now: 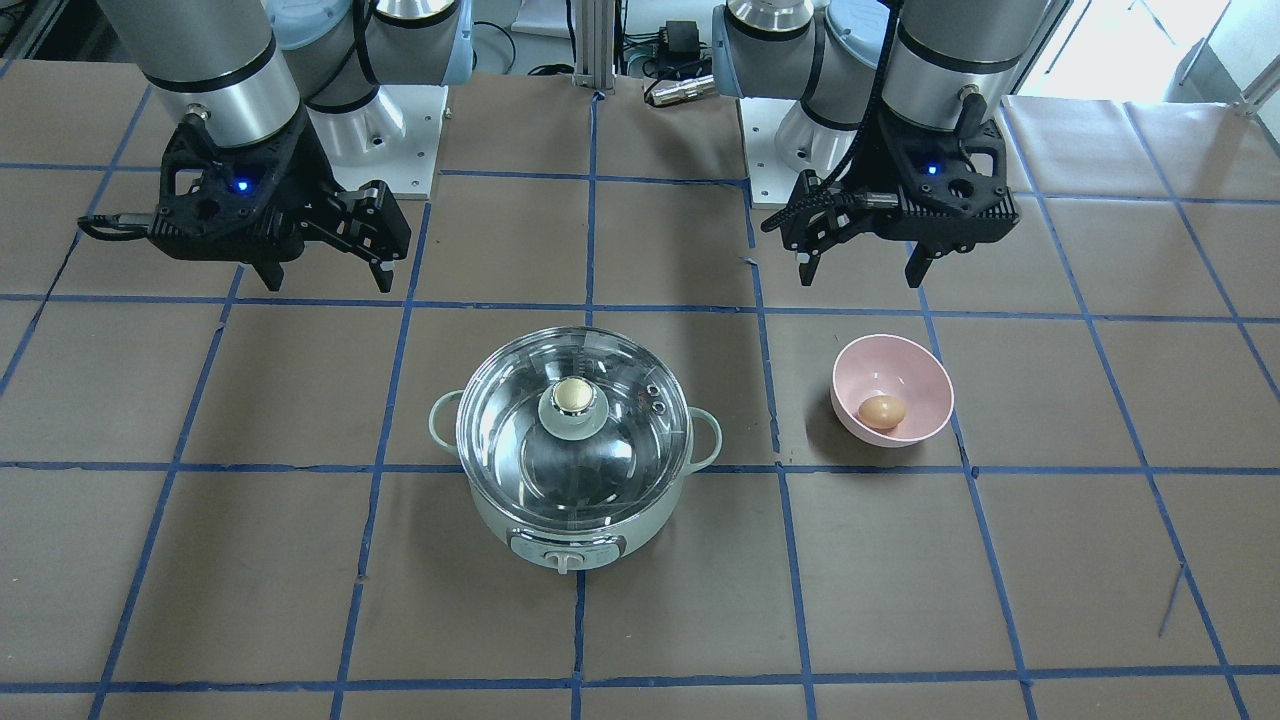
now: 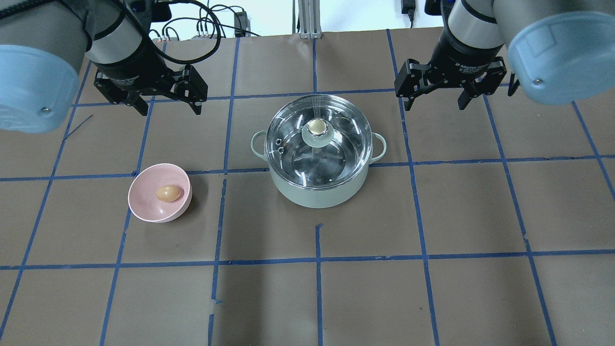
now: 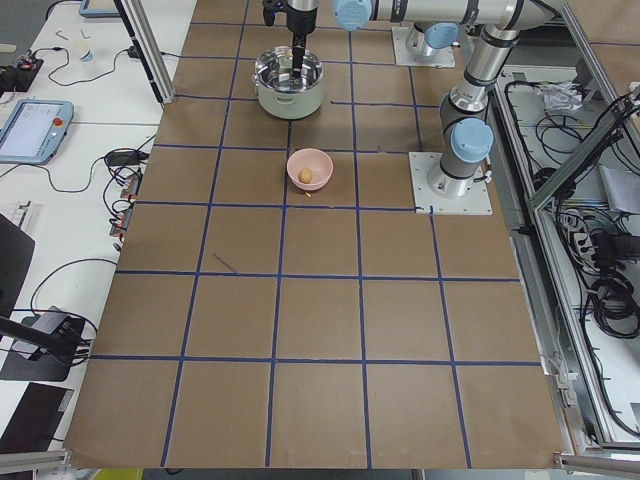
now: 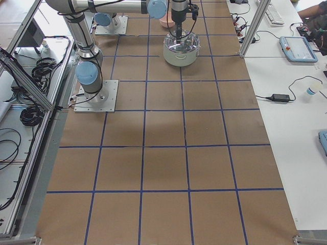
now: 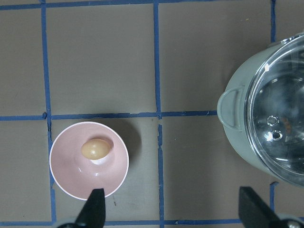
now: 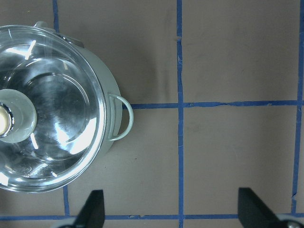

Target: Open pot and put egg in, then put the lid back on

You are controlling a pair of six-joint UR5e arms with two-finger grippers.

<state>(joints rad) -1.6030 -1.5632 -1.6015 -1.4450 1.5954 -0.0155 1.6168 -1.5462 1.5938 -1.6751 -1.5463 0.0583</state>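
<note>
The mint-green pot (image 2: 317, 194) stands mid-table with the clear glass lid (image 2: 336, 154) seated on it, gold-topped knob up. The light-brown egg (image 2: 168, 193) lies in a pink bowl (image 2: 144, 204) to the pot's left in the overhead view. My left gripper (image 2: 170, 110) is open and empty, hovering beside the bowl; its wrist view shows the egg (image 5: 96, 148) and the pot's edge (image 5: 237, 118). My right gripper (image 2: 436, 105) is open and empty, hovering right of the pot; its wrist view shows the lid (image 6: 52, 109). In the front view the left gripper (image 1: 865, 272) is above the egg (image 1: 882, 411).
The table (image 2: 432, 288) is covered in brown paper with a blue tape grid. Both arm bases (image 1: 400, 130) stand at the robot's edge of the table. Cables and a controller lie beyond the table's ends in the side views.
</note>
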